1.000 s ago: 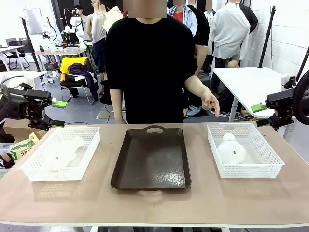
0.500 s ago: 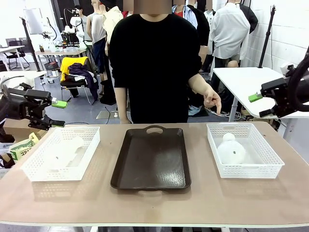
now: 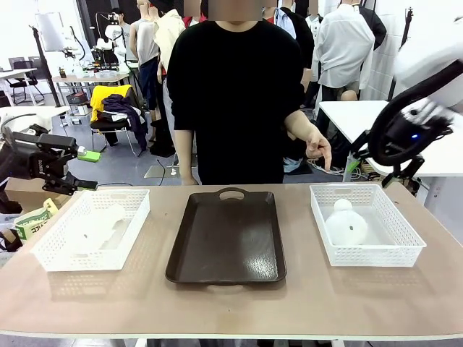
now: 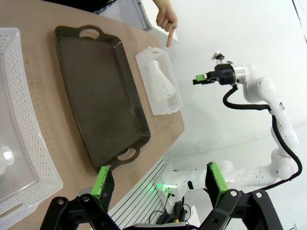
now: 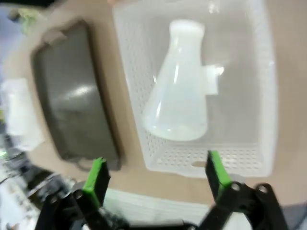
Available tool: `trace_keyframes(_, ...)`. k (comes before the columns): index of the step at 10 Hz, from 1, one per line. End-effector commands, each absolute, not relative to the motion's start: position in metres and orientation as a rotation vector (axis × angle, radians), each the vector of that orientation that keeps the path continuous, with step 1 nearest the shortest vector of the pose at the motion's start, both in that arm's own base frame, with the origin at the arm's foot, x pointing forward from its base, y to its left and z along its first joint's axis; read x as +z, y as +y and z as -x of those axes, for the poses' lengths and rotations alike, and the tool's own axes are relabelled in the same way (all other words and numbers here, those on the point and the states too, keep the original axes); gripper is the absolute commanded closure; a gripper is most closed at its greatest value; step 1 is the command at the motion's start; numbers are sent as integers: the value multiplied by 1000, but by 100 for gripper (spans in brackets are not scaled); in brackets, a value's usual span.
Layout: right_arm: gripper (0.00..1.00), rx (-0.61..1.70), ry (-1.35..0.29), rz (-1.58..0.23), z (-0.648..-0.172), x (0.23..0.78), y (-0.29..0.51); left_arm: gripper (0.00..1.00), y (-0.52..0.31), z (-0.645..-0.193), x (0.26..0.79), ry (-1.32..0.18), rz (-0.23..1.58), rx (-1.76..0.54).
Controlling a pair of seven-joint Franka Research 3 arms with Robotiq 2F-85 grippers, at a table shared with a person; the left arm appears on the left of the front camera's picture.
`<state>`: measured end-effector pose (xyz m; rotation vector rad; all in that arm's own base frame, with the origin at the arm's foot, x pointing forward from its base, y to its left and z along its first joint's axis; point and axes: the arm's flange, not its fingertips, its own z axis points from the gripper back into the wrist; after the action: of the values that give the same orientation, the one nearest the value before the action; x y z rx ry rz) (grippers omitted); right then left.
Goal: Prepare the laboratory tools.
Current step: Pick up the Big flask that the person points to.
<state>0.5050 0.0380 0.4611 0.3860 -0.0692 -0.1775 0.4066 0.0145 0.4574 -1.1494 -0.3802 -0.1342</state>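
Two translucent whitish conical flasks are the laboratory tools. One flask (image 3: 345,223) (image 5: 180,96) (image 4: 160,81) lies on its side in the right white basket (image 3: 405,253). The other flask (image 3: 98,228) lies in the left white basket (image 3: 51,262), and only a small part of it (image 4: 5,155) shows in the left wrist view. My right gripper (image 3: 372,172) (image 5: 156,175) hangs open above the far edge of the right basket, pointing down at its flask. My left gripper (image 3: 87,170) (image 4: 159,184) stands open and holds nothing, beyond the left basket's far left corner.
A dark brown tray (image 3: 226,235) (image 4: 96,91) (image 5: 72,110) lies between the baskets. A person stands at the far side, one hand (image 3: 316,153) (image 4: 166,21) pointing down near the right basket's far left corner. A green packet (image 3: 29,220) sits at the table's left edge.
My right arm has swung up and leftward from the table's right side to above the right basket, turning its gripper downward. The left arm has not moved.
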Motion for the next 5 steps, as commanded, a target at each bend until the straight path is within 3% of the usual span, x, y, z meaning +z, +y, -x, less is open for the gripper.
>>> trace_keyframes(1, 0, -214, 25, -269, -548, 452, 52, 0, 15, -408, 459, -386, 1164, -129)
trace_keyframes(5, 0, -309, 52, -169, -598, 414, 65, 0, 15, -408, 459, -386, 1164, -129)
